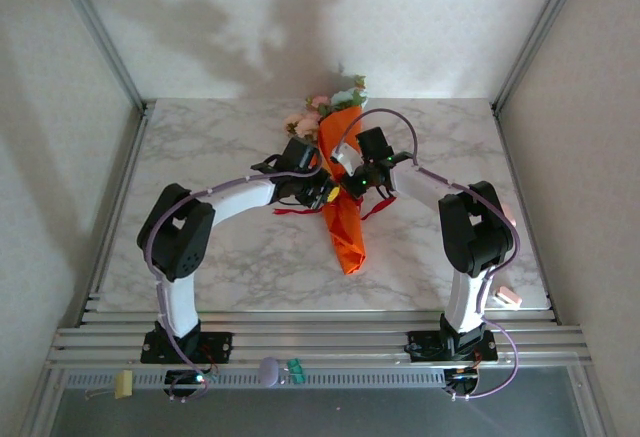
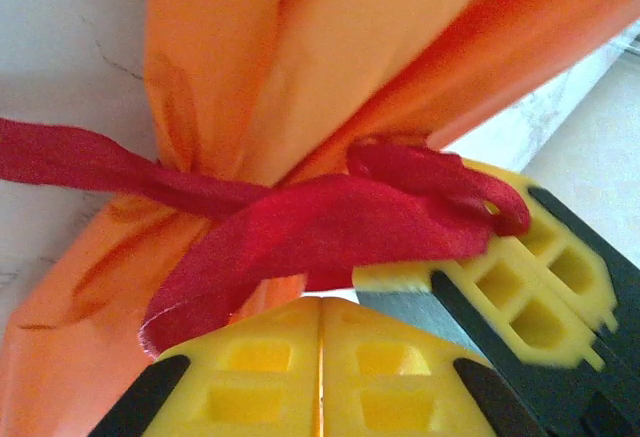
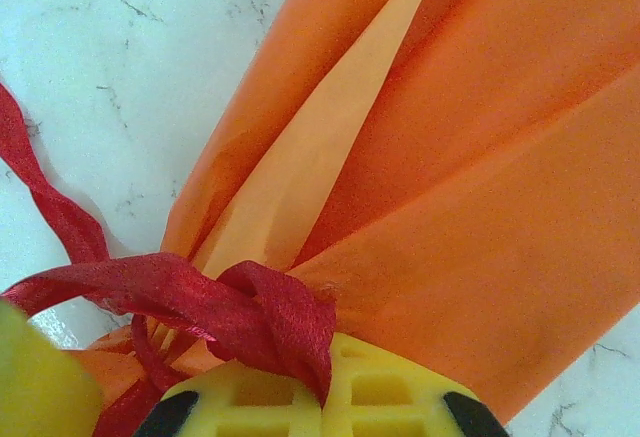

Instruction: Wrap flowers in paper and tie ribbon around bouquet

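The bouquet bars the table centre; sides open.

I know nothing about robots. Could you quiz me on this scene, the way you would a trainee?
1. True or false: the ribbon crossing the paper is blue.
2. The paper's colour is: A green, B orange, C white.
3. In the top view, do the flowers poke out of the paper's upper or lower end in the picture?
Key: 1 false, it is red. 2 B. 3 upper.
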Controlling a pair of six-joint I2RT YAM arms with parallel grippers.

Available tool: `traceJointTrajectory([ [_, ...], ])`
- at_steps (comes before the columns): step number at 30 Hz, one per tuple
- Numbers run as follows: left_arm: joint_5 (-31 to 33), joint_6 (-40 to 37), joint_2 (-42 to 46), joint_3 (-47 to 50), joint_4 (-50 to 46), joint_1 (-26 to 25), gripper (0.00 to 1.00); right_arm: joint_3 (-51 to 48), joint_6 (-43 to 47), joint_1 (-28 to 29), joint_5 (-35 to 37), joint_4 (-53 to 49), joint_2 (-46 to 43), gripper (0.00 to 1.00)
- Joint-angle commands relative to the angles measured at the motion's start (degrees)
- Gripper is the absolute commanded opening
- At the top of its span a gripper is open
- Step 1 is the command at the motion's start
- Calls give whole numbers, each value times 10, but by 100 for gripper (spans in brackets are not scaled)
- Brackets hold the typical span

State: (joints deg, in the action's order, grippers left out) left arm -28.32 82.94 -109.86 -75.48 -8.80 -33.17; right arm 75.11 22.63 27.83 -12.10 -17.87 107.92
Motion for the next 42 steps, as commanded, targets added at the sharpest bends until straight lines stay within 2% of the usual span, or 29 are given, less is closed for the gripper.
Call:
traceJointTrajectory([
  [1,31,10,-5,0,15,12,15,15,-11,1,-10,-17,6,0],
  [6,39,4,-19,-15,26,18,24,15,-15,0,-14,-18,6,0],
  [13,23,-9,-40,-35,23,19,21,21,-26,0,-16,-23,10,0],
  [18,19,-15,-47,-41,17,19,23,26,-32,-1,-28,-32,12,0],
  [23,26,-8,-46,-42,19,19,35,26,-38,0,-36,-36,13,0],
  [26,35,3,-36,-47,11,18,37,23,-41,0,-35,-36,12,0],
  [30,39,64,-5,-14,29,18,38,21,-40,-1,-32,-35,11,0],
  [34,34,146,22,21,79,12,47,20,-42,0,-34,-33,11,0],
  [38,70,209,65,40,89,6,57,14,-44,0,-34,-28,11,0],
  [42,51,248,63,52,121,3,57,8,-44,0,-34,-24,5,0],
])
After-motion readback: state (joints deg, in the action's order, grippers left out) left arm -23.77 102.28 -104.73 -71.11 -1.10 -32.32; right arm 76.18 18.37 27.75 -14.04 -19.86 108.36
